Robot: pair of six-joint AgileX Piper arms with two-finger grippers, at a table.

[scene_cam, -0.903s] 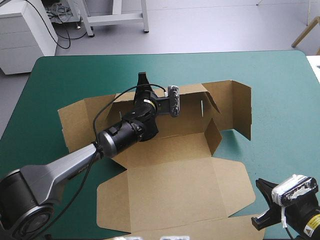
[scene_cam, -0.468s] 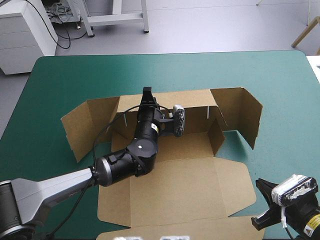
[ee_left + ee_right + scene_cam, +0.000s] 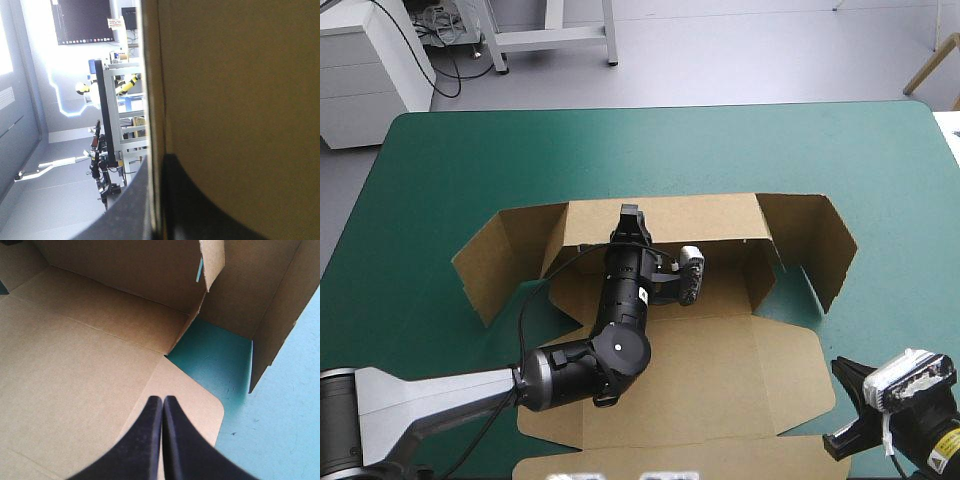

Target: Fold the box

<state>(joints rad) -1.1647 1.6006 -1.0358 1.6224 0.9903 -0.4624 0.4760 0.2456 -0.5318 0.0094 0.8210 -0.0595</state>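
Where the high view looks down, we note the box (image 3: 720, 350) mid-table, its far wall raised and pinched at the top edge by the left gripper (image 3: 631, 214), with bare teal-green cover (image 3: 450, 160) wide beyond. Earlier that wall stood farther off. Left wrist: board clamped between the fingers (image 3: 200, 210). Right wrist: right gripper (image 3: 162, 399) pressed together over the box's near right corner.
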